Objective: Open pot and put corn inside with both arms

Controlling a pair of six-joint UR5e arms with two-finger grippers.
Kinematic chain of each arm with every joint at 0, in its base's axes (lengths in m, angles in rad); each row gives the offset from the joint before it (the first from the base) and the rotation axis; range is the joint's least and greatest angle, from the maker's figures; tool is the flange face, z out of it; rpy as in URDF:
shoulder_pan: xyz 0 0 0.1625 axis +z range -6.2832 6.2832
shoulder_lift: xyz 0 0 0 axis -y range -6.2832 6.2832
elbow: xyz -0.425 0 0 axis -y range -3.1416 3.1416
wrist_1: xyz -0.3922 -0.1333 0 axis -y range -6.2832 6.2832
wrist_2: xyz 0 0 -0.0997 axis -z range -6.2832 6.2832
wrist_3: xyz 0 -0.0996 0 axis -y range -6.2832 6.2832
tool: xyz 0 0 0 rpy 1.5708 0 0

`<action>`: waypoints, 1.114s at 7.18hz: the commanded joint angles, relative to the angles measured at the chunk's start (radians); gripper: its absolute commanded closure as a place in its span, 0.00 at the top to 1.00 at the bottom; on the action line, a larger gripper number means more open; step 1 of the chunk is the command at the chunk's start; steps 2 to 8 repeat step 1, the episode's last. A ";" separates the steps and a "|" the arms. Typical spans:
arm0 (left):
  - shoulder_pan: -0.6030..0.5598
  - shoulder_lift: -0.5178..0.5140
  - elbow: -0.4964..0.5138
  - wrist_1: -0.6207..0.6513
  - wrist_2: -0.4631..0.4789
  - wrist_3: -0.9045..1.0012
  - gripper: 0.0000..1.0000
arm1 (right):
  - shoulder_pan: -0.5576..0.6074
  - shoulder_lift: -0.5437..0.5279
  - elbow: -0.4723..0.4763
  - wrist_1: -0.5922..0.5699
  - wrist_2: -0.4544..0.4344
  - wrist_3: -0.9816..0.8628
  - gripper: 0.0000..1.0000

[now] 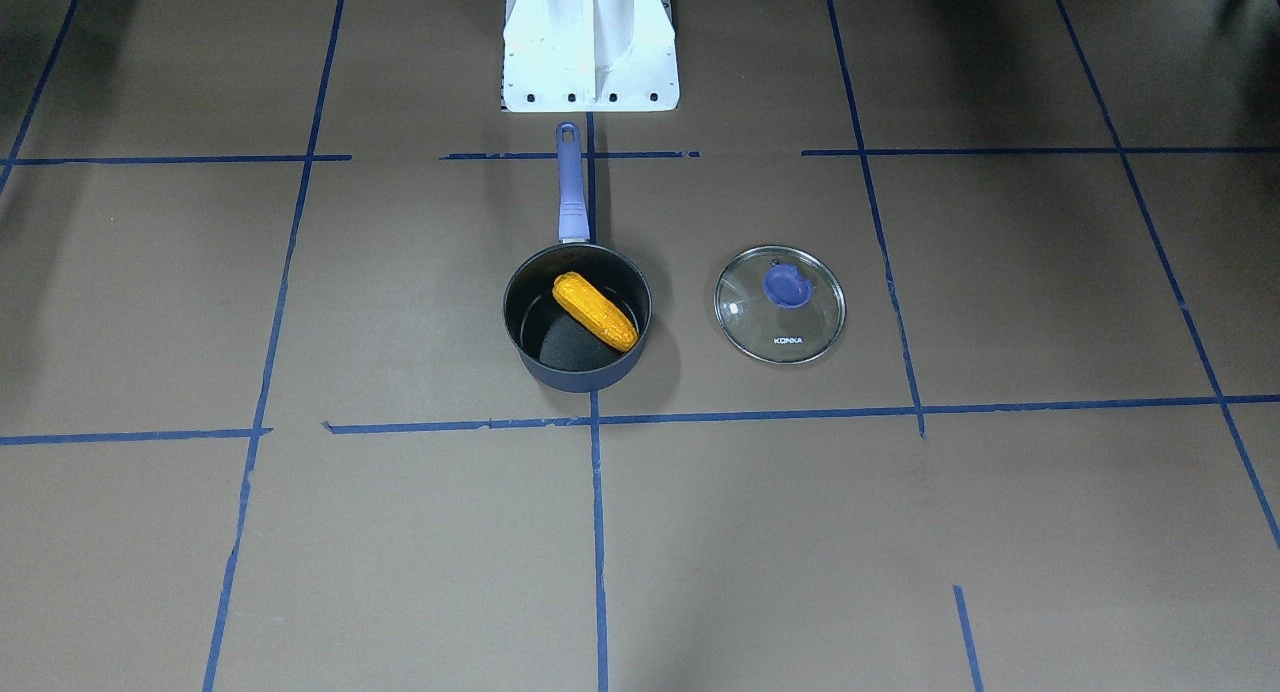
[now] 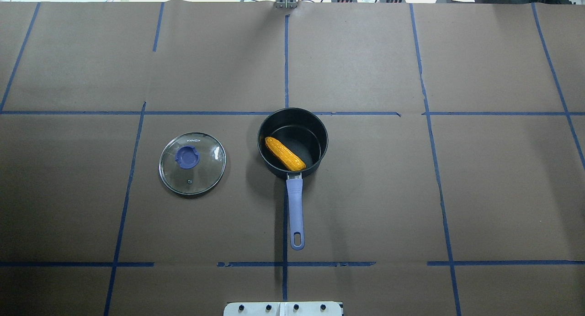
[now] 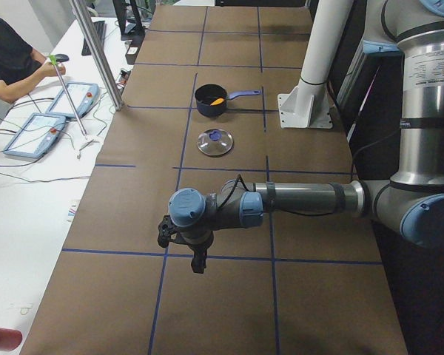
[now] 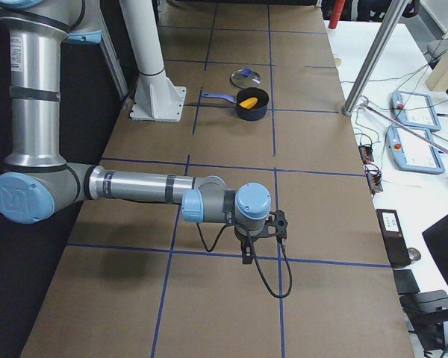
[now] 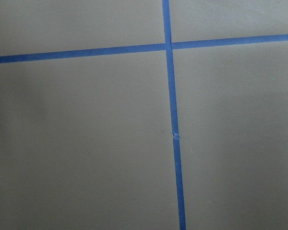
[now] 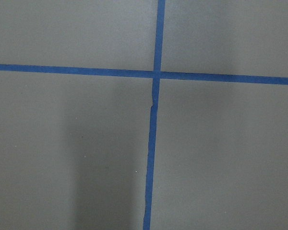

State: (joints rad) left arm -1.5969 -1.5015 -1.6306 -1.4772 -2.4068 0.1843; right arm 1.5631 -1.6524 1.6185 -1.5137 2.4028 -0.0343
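The dark navy pot stands open at the table's middle, its lavender handle pointing toward the robot's base. The orange-yellow corn lies inside it, also seen from overhead. The glass lid lies flat on the table beside the pot, on the robot's left. My left gripper shows only in the exterior left view, far from the pot, pointing down. My right gripper shows only in the exterior right view, equally far off. Both are open. Both wrist views show only brown paper and blue tape.
The white pedestal base stands behind the pot's handle. Blue tape lines cross the brown paper. A side table with teach pendants, a metal pole and a seated person lie beyond the table's far edge.
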 commanded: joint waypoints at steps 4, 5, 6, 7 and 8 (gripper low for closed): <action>0.000 -0.002 0.000 0.000 0.000 0.000 1.00 | 0.000 0.000 0.000 0.003 0.001 0.001 1.00; 0.000 -0.002 0.000 0.000 0.000 0.000 1.00 | 0.000 0.000 0.000 0.003 0.001 0.001 1.00; 0.000 -0.002 0.000 0.000 0.000 0.000 1.00 | 0.000 0.000 0.000 0.003 0.001 0.001 1.00; 0.000 -0.002 0.000 0.000 0.000 0.000 1.00 | 0.000 0.000 0.000 0.003 0.001 0.001 1.00; 0.000 -0.002 0.000 0.000 0.000 0.000 1.00 | 0.000 0.000 0.000 0.003 0.001 0.001 1.00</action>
